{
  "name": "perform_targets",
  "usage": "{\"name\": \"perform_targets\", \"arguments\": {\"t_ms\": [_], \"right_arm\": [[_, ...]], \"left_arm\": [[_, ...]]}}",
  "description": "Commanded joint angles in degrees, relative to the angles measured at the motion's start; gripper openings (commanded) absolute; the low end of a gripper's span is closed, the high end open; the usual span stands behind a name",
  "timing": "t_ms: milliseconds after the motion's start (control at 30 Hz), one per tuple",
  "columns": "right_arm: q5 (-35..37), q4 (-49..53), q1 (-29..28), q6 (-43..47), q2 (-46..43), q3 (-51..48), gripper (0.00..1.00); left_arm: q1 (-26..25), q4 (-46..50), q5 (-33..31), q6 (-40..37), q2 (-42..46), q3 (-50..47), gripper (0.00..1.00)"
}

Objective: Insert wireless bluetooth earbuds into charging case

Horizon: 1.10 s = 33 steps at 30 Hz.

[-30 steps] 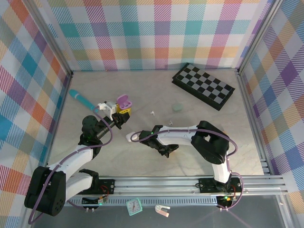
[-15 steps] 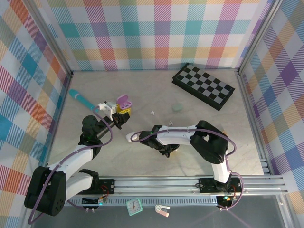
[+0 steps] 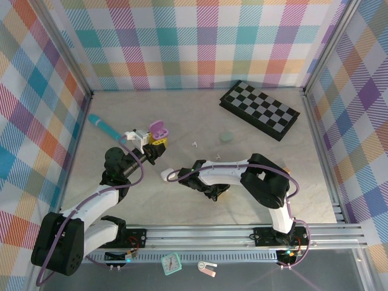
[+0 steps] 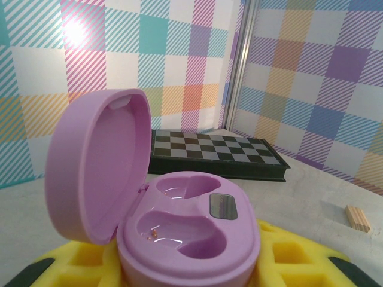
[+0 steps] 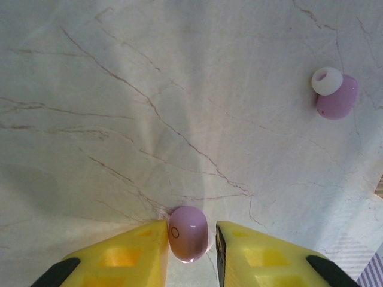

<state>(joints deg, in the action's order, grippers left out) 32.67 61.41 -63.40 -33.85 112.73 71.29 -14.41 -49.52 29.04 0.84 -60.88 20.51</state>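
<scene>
Earbud (image 5: 188,234), lilac and tiny, lies on the marbled table (image 5: 119,89) between the yellow foam pads (image 5: 137,254) of the right gripper (image 5: 191,230). The jaws are narrowed around it: one pad touches the bud and a thin strip of table shows at the other, so the gripper is not yet clamped on it. A second lilac earbud (image 5: 336,98) with a white tip lies well apart on the same surface, up toward the corner of the right wrist view. The top view is too coarse to make out either bud; there the right arm is folded low over the middle of the table.

The left gripper (image 3: 153,143) holds the lilac charging case (image 4: 185,233) gripped between its own yellow pads (image 4: 293,263). The left wrist view shows the lid standing open and both moulded wells empty. From above, this case is only a small purple shape. Behind it lies a folded chessboard (image 4: 215,152), with a small wooden block (image 4: 358,217) off to one side. A mint-green pebble, possibly another case (image 3: 226,137), sits mid-table near the chessboard.
</scene>
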Motion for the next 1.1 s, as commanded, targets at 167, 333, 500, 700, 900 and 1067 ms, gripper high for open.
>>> {"name": "perform_targets", "arguments": {"t_ms": [167, 333, 500, 700, 900, 1067], "right_arm": [[1.7, 2.4, -0.11, -0.53, 0.54, 1.06, 0.25], [1.7, 1.96, 0.09, -0.05, 1.09, 0.78, 0.24], [1.97, 1.45, 0.83, 0.74, 1.0, 0.19, 0.24], [2.14, 0.81, 1.43, 1.9, 1.0, -0.19, 0.26], [2.06, 0.12, 1.68, 2.77, 1.52, -0.1, 0.26], [2.01, -0.14, 1.82, 3.27, 2.15, -0.27, 0.28]], "left_arm": [[0.79, -1.11, 1.26, 0.9, 1.19, 1.55, 0.35], [0.8, -0.93, 1.19, 0.93, 1.49, 1.37, 0.35], [0.84, -0.99, 1.21, 0.96, 1.54, 1.44, 0.35], [0.81, -0.84, 1.12, 0.92, 1.74, 1.28, 0.35], [0.83, -0.89, 1.12, 0.98, 1.84, 1.3, 0.35], [0.87, -0.67, 1.03, 0.93, 1.91, 1.29, 0.35]]}}
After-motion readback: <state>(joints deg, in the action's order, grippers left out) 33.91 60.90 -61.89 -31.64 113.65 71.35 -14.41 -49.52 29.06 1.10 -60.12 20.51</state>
